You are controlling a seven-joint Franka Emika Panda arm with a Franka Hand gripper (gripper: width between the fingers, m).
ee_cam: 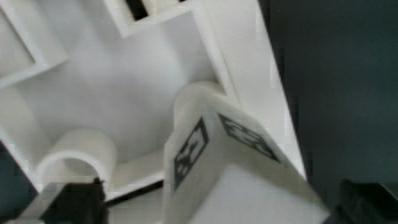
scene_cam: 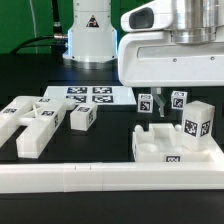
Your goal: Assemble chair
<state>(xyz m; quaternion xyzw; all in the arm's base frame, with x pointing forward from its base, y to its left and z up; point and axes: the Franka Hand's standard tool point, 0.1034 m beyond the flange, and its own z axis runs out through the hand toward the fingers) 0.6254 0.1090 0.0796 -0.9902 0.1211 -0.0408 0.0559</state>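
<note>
Backdrop: green wall (scene_cam: 20,25) behind a matte black counter (scene_cam: 110,145).
Marker board: the marker board (scene_cam: 88,95) is a thin flat white sheet of square tags, lying at the back of the counter.
Rail: a long, smooth white L-shaped rail (scene_cam: 100,182) runs along the near edge.
Loose pieces: the chair parts (scene_cam: 35,125) on the exterior view's left are glossy white plastic with blocky, square edges. Each carries small black-and-white tags, and a short block (scene_cam: 82,117) lies just beside them.
Seat: the seat tray (scene_cam: 150,152) on the exterior view's right is shallow, with a raised rim and the same glossy white. One tagged bar stands upright on it (I make out the chunky upright bar (scene_cam: 198,122) towards its right end).
Gripper: my gripper (ee_cam: 214,195) hangs over the back of the seat tray.
Grip: in the wrist view the dark fingers (ee_cam: 68,205) are spread wide, with a tagged block (ee_cam: 222,160) standing between them. I see space on either side of it, so the gripper holds nothing.
</note>
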